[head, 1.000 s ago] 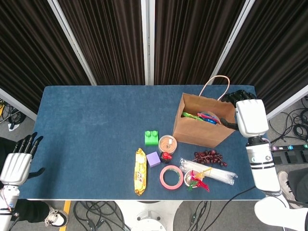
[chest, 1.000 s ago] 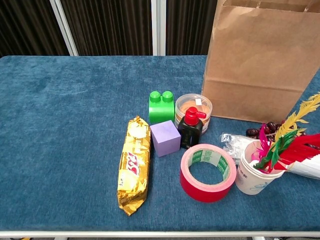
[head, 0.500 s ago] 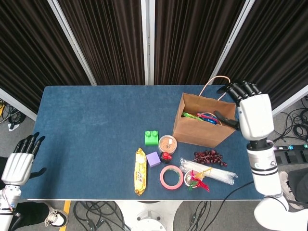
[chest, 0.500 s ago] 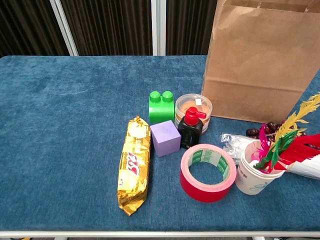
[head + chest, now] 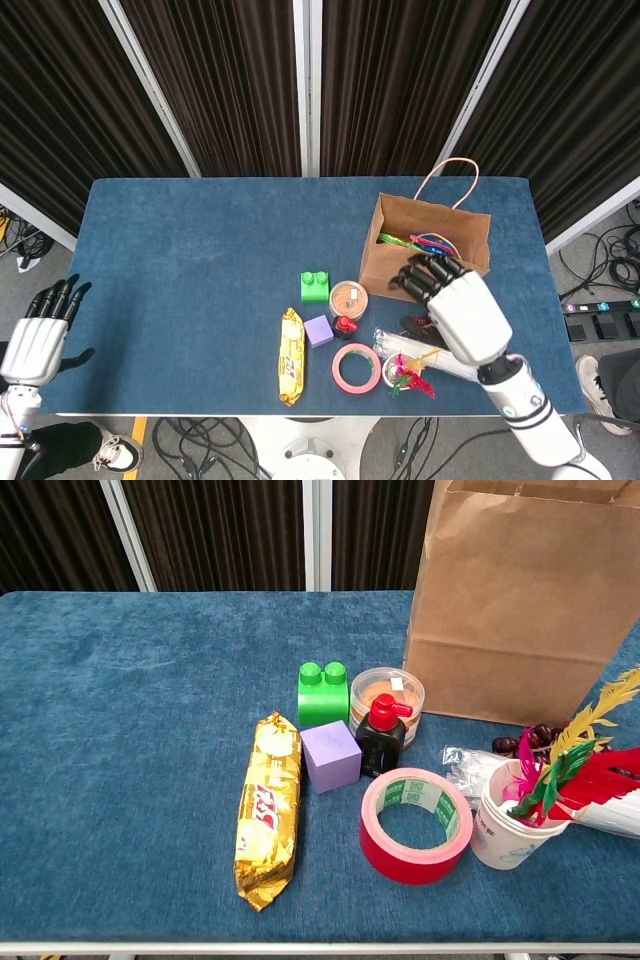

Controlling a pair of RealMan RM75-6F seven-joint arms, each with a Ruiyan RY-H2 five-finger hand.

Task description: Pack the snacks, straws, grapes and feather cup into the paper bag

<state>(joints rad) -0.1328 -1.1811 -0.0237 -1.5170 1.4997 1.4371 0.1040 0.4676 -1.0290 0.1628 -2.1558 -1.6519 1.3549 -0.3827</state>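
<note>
1. Brown paper bag (image 5: 425, 255) stands on the tabletop (image 5: 180, 260); the right robot hand (image 5: 450, 300) has swung forward from its right side, fingers apart, empty.
2. Grapes (image 5: 520, 742), straws (image 5: 470, 765) and feather cup (image 5: 510, 825) wait beside the bag, a pickup likely.
3. Left robot hand (image 5: 40, 335) hangs open, idle.

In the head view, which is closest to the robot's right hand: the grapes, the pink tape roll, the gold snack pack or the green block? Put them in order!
From the right hand:
1. Grapes, right beside the hand, partly hidden under it.
2. Pink tape roll, toward the table's front edge.
3. Green block, left of the small round tub.
4. Gold snack pack, farthest left.
</note>
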